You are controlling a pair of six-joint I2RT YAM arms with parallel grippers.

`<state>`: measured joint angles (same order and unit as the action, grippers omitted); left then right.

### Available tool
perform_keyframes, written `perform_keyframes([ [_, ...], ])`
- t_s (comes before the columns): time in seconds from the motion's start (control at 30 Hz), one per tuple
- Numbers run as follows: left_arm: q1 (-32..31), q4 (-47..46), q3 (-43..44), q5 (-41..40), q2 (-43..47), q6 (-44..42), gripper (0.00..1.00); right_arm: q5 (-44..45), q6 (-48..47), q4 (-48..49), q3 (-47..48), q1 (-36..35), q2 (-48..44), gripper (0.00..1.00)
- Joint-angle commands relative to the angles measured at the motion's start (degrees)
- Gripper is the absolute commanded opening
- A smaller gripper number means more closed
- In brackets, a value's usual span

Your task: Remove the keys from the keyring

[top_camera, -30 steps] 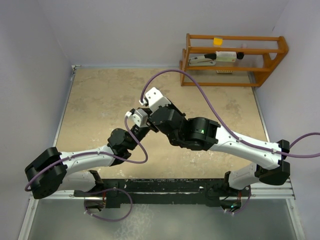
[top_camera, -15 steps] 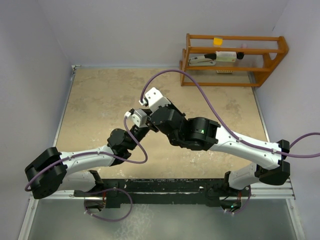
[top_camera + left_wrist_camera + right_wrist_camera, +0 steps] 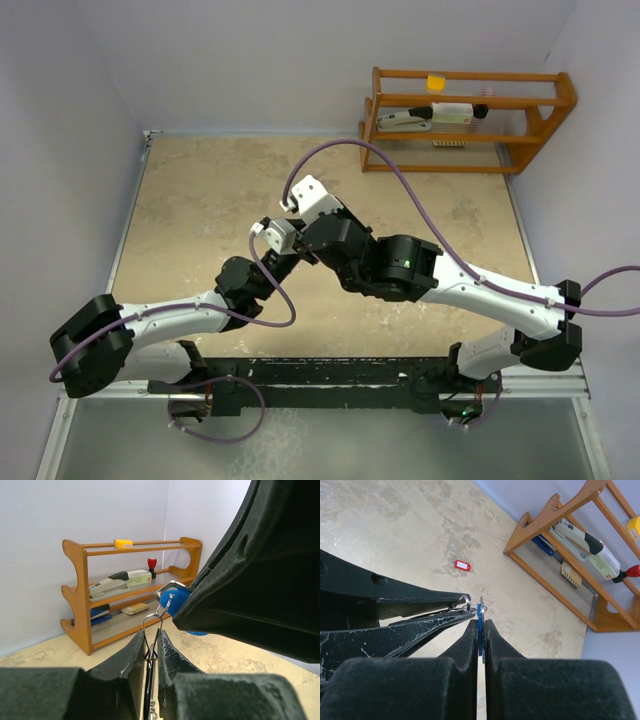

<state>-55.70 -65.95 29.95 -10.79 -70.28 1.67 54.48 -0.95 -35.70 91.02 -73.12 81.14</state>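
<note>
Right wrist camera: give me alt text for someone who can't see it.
The right gripper is shut on a blue key seen edge-on, and the left gripper, at left, pinches the silver keyring at the key's top. Beyond, a red key tag lies loose on the beige table, a wooden rack at upper right.

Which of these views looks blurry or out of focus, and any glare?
Left wrist: its own fingers look soft and dark, the keyring and rack sharp. Right wrist: fingers blurred, the red tag and table crisp. Top: even light, no glare.
</note>
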Motion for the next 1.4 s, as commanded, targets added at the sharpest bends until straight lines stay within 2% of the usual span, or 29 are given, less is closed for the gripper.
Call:
perform_keyframes([
  [0.0,-0.2,-1.0,2.6,0.0,0.0,-0.6,0.11,1.0,0.8,2.0,0.0,-0.3,-2.7,0.0],
  [0.13,-0.2,-1.1,2.5,-1.0,0.0,-0.4,0.08,0.8,0.8,2.0,0.0,-0.3,-2.7,0.0],
  [0.23,-0.2,-0.5,2.8,-2.0,0.1,-0.4,0.0,0.8,0.8,2.0,0.0,-0.3,-2.7,0.0],
  [0.7,-0.2,4.6,3.0,-2.7,0.7,-1.6,0.0,1.7,0.7,2.6,-0.5,-0.3,-3.3,0.0],
  [0.73,-0.2,4.8,2.7,-2.4,0.9,-1.8,0.0,1.7,0.6,2.7,-0.6,-0.3,-3.4,0.0],
  [0.9,-0.2,3.4,0.7,-1.0,1.5,-2.2,0.15,1.9,0.2,2.9,-0.6,-0.3,-3.5,0.0],
  [1.07,-0.2,2.4,0.7,-0.8,1.3,-2.3,0.23,1.5,0.2,3.0,-0.5,-0.3,-3.3,0.0],
  [1.37,-0.2,0.5,1.1,-1.4,0.9,-1.9,0.25,1.2,0.6,2.6,-0.5,-0.3,-3.4,0.0],
])
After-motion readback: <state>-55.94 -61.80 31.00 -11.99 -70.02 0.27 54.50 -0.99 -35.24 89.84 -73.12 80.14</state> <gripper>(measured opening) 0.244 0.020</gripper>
